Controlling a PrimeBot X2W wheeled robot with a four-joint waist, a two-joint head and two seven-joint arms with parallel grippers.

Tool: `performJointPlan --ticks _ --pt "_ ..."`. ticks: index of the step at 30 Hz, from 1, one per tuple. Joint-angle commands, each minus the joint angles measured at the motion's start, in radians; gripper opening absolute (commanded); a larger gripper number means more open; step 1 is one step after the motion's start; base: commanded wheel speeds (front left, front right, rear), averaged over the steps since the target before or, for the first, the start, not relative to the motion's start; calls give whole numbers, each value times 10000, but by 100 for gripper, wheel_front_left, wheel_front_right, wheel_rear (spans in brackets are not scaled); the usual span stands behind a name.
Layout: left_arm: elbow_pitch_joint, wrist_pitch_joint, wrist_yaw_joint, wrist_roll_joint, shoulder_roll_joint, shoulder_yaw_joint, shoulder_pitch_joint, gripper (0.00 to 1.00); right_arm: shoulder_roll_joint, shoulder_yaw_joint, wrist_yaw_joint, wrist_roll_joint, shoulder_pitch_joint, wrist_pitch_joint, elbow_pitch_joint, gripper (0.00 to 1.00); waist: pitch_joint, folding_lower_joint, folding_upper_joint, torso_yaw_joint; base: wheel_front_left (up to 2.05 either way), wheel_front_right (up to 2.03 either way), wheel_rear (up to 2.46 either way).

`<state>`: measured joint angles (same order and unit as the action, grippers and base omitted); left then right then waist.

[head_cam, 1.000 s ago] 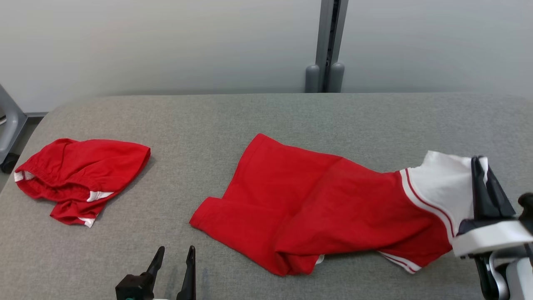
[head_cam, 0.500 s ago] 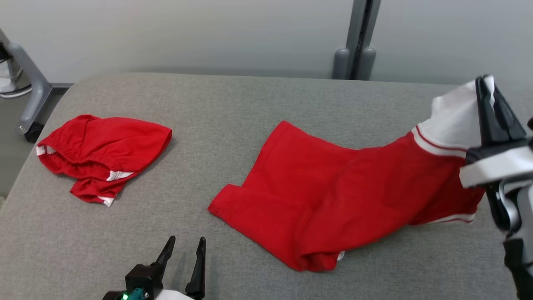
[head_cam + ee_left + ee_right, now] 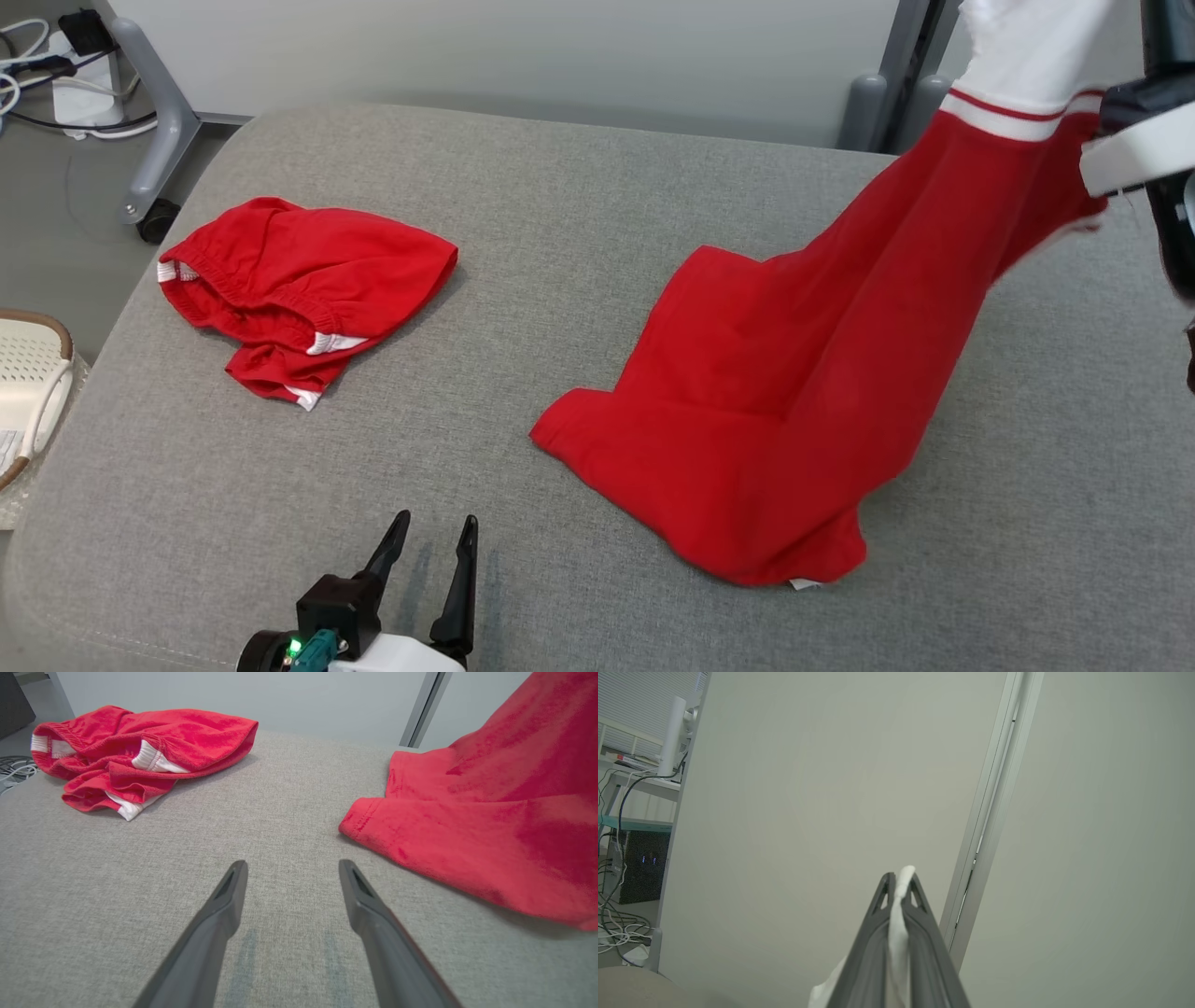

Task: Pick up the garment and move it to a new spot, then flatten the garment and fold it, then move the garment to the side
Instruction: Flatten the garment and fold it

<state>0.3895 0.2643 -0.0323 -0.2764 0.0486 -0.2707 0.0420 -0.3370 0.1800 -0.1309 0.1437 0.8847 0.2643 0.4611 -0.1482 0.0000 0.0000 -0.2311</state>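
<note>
Right now my right gripper (image 3: 899,877) is pinched tight on the white end of the red-and-white soft knit garment (image 3: 803,373), with a strip of white cloth squeezed between its two dark fingers (image 3: 873,938). That white end, edged with a red stripe, is raised at the far right, clear of the grey woven tabletop (image 3: 560,187). The red body slopes down from it, and the lower red part lies spread on the surface, right of the middle. My left gripper (image 3: 437,516) hovers low over the near edge, fingers spread apart with nothing between them, near the garment's closest corner but not touching it. Well off to the left lies a crumpled red cloth bundle with white trim (image 3: 308,271), apart from both.
</note>
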Motion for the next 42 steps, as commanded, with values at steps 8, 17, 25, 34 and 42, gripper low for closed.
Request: performJointPlan --ticks 8,17,25,34,42 --pt "34 2 37 105 35 109 -117 100 -7 55 3 258 1878 1 -601 0 566 0 0 229 0 0 0" --pt "110 2 94 50 34 139 -510 100 -250 1227 3 1046 2196 1 -966 0 1287 0 0 813 0 0 0" --pt "69 2 58 -200 42 -369 -302 100 -246 2065 3 1371 2929 0 -361 0 991 0 0 263 0 0 0" --pt "230 2 35 -70 32 -164 -564 100 336 1965 3 1978 3618 0 -932 0 875 0 0 -269 0 0 0" --pt "118 2 59 -237 36 -435 -154 100 -494 802 3 813 2853 -448 1948 0 280 0 0 -582 0 0 0"
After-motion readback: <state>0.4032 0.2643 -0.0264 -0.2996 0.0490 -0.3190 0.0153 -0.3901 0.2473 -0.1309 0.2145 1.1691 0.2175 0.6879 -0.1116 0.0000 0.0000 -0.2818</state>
